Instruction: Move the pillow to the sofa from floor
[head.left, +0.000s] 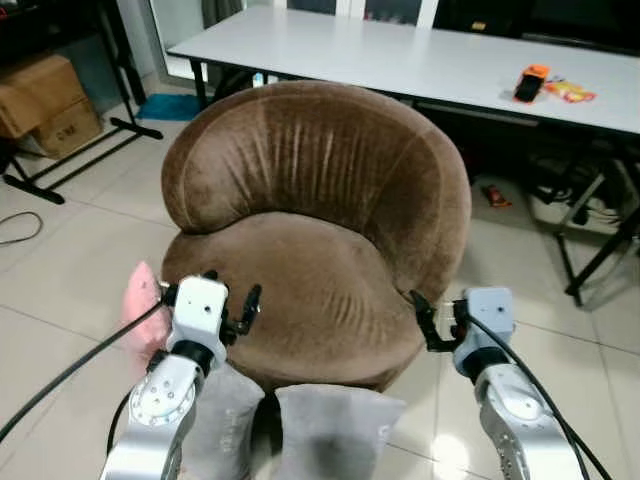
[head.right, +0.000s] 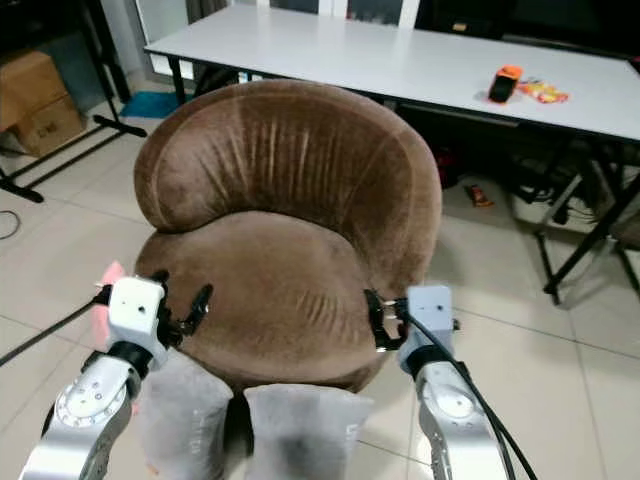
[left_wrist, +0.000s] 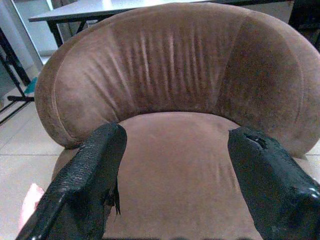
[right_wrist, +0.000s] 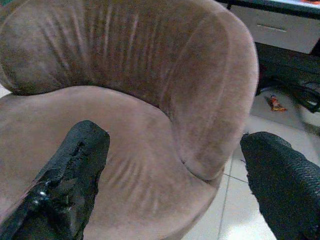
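While both tools gape wide, left tool (head.left: 232, 298), right tool (head.left: 428, 322) flank sofa (head.left: 320, 230) front edge, pillow (head.left: 140, 305) seemingly on floor (head.left: 60, 260).

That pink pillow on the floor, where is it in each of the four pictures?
Left eye view: pink pillow at lower left, behind the left gripper.
Right eye view: a pink sliver at the left edge.
Left wrist view: bottom corner.
Right wrist view: I can't find it.
Shared landmark: brown sofa.

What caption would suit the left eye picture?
Both open grippers, left and right, flank the brown sofa chair; pink pillow on the floor beside it.
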